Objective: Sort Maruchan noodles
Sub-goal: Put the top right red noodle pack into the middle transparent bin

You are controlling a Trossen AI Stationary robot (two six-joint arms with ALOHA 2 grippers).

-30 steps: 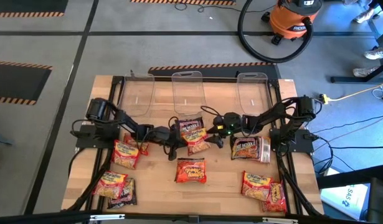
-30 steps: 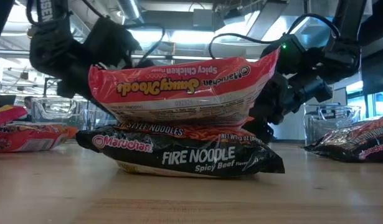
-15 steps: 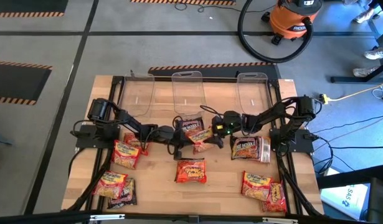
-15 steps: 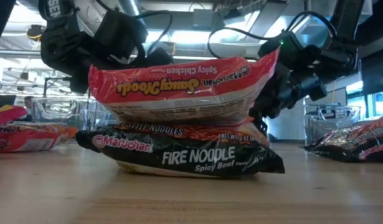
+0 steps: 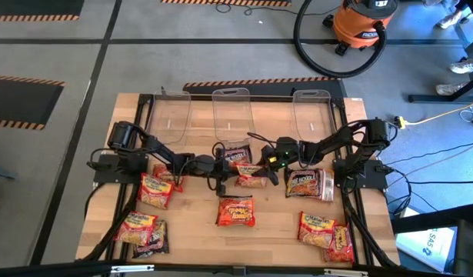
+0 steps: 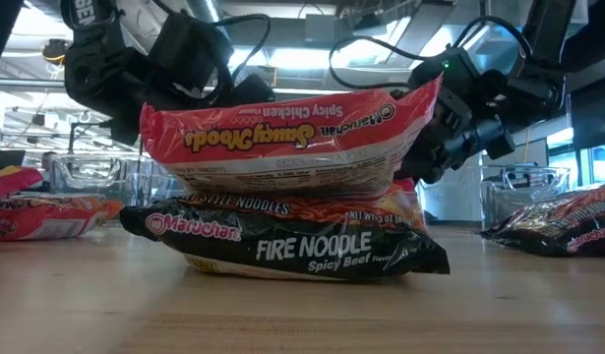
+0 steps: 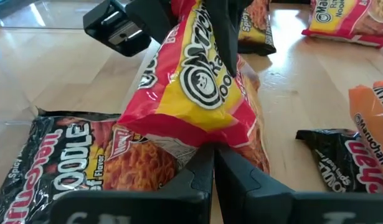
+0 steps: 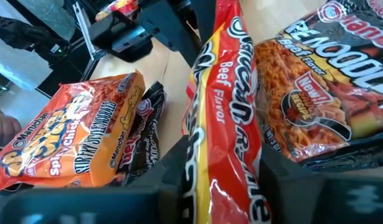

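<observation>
Sorting is barely beginning, as I judge it; three clear tubs, the left tub [image 5: 171,115], the middle tub [image 5: 231,111] and the right tub [image 5: 311,111], are standing in a row along the far edge of the tabletop [image 5: 191,223], and none is holding a packet as far as the overhead view is showing.

One red-and-yellow packet [image 5: 251,177] is being handled just in front of the middle tub, raised on edge between the two arms; the left end effector [image 5: 221,171] is clenched on one end of it; the right end effector [image 5: 268,171] is sitting at the other end, and whether it is grasping I cannot tell; a dark packet [image 5: 236,156] is lying between this one and the middle tub.

Counting from above, ten packets are showing; besides those two, two are lying in front and to the left of the middle tub, two farther out towards the near left corner, one [image 5: 236,211] straight in front of the tub, one in front and to the right, and two towards the near right corner; the low view is showing the straight-in-front one resting on a further dark packet [image 6: 302,246], so eleven is likely; all are waiting to be binned.
</observation>
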